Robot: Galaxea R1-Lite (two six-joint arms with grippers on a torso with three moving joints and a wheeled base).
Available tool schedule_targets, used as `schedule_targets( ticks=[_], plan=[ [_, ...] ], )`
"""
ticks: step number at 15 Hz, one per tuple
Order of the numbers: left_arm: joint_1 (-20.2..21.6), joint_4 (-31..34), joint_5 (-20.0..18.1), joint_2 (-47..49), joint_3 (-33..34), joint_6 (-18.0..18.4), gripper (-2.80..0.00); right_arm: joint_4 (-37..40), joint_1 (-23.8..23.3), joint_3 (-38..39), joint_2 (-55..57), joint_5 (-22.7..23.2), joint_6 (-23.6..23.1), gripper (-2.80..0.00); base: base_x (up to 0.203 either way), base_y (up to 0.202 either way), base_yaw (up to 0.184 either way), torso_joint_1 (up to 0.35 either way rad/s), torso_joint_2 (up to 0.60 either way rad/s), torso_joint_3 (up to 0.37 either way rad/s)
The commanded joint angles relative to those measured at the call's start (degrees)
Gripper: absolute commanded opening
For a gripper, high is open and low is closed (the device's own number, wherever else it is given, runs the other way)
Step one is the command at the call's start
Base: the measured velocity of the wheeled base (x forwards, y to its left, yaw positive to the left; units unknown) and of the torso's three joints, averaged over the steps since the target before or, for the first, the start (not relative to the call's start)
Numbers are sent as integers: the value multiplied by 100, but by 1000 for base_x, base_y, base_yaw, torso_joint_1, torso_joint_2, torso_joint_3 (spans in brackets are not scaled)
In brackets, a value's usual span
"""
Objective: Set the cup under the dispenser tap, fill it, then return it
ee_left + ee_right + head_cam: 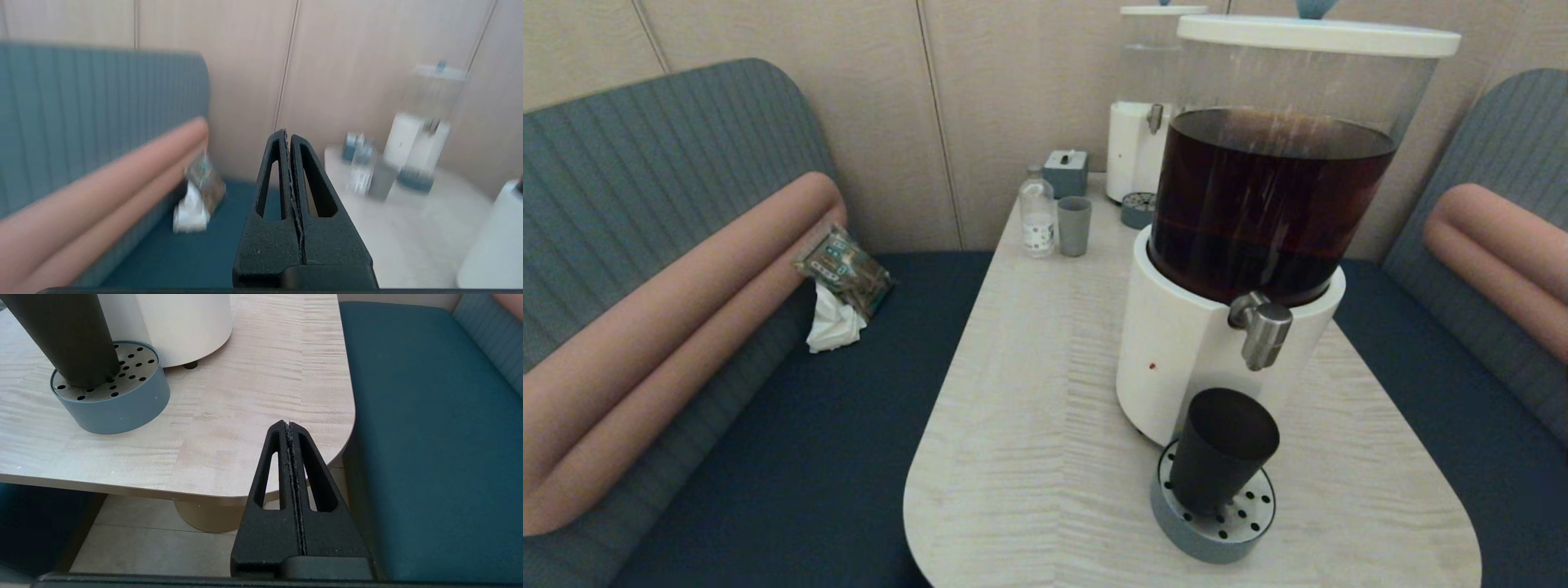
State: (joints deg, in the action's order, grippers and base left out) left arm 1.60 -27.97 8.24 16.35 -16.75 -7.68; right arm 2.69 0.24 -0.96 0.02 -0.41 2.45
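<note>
The small matte black tapered cup (1223, 451) stands on the grey-blue perforated drip tray (1217, 535), lower right of the head view, below the brushed-steel tap (1264, 330). It looks light, rigid and smooth, so mid-wall seems the safest grip. The left gripper (288, 136) and right gripper (288, 426) both have jaws pressed together, holding nothing.

You see a pale wood-grain table (1029, 392) with rounded corners. On it stand a white-based dispenser (1176, 359), a blue-grey perforated drip tray (1176, 523), and at the far end a clear bottle (1037, 214) and grey-blue tumbler (1074, 226).
</note>
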Motion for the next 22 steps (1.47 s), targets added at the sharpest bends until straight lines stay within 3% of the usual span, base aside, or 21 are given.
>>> schedule_targets(
  ticks=[1, 4, 8, 10, 15, 18, 22],
  plan=[
    [3, -203, 4, -458, -34, -1, -280, 3, 2, 0, 1, -2, 1, -280, 0, 0, 0, 0, 0, 0],
    [-42, -528, -58, -734, 13, 70, -280, 3, 2, 0, 6, -2, 1, -280, 0, 0, 0, 0, 0, 0],
    [-71, -268, -129, -1495, -183, 216, -280, 3, 2, 0, 6, -2, 1, -280, 0, 0, 0, 0, 0, 0],
    [-72, -207, -530, -1605, 28, 364, -280, 3, 2, 0, 6, 6, 1, -280, 0, 0, 0, 0, 0, 0],
    [-72, -434, -1032, -1617, 1697, 1517, -280, 3, 2, 0, 6, -2, 1, -280, 0, 0, 0, 0, 0, 0],
    [-72, 839, -1024, -1618, 1682, 1664, -280, 3, 2, 0, 6, 4, 1, -280, 0, 0, 0, 0, 0, 0],
    [-72, 2400, -812, -1618, 1681, 1532, -280, 3, 2, 0, -1, -2, 1, -280, 0, 0, 0, 0, 0, 0]
  ],
)
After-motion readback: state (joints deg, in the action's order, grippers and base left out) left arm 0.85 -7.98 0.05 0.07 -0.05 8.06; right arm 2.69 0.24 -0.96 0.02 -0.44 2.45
